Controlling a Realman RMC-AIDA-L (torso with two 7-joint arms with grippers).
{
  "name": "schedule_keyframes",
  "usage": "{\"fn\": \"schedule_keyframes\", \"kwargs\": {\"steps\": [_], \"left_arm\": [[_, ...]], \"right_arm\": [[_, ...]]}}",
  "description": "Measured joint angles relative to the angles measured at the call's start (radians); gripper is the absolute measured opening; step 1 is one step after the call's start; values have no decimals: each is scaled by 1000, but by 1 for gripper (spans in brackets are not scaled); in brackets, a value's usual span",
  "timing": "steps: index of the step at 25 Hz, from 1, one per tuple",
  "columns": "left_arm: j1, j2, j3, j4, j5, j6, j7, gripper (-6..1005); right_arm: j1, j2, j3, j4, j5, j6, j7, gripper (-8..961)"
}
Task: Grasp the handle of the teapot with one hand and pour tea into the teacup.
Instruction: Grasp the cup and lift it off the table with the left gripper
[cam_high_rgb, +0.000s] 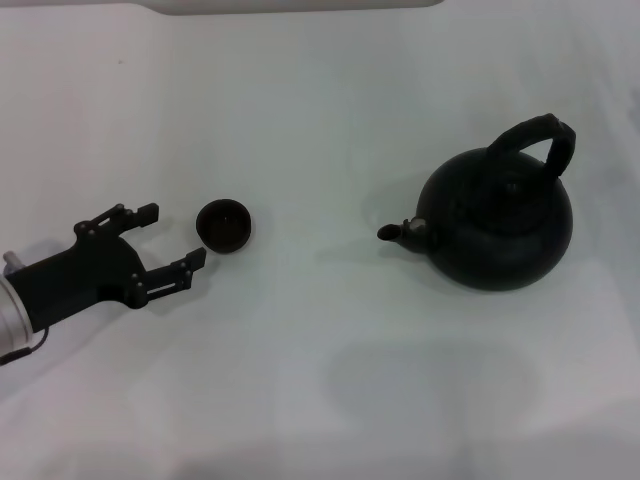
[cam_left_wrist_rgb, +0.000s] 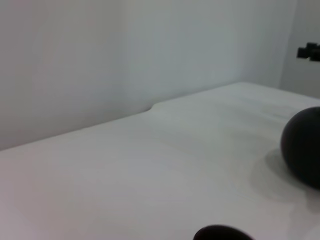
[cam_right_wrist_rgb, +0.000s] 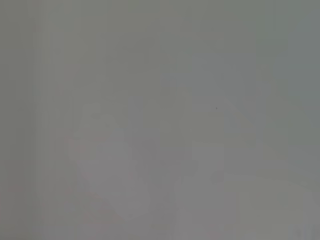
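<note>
The matte-black teapot (cam_high_rgb: 500, 225) stands on the white table at the right, its short spout (cam_high_rgb: 392, 232) pointing left toward the teacup. Its thick arched handle (cam_high_rgb: 535, 140) rises over the lid, and nothing touches it. The tiny dark teacup (cam_high_rgb: 223, 225) sits upright at the left. My left gripper (cam_high_rgb: 174, 235) lies low just left of the cup, open, with empty fingers pointing at it and not touching it. The left wrist view shows the teapot's round side (cam_left_wrist_rgb: 305, 145) and the cup's rim (cam_left_wrist_rgb: 222, 234) at the frame edge. My right gripper is out of view.
The white table (cam_high_rgb: 320, 380) carries only the cup and the teapot, with a wide bare gap between them. A pale wall (cam_left_wrist_rgb: 125, 55) rises behind the table's far edge. The right wrist view shows only a blank pale surface.
</note>
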Motion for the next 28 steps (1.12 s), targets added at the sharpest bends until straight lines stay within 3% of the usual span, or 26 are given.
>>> {"fn": "schedule_keyframes", "kwargs": {"steps": [28], "left_arm": [[-69,2,66,-31,-20,-60,19,884]], "right_arm": [[0,2,-25,-26,0,-12,9,815]]}}
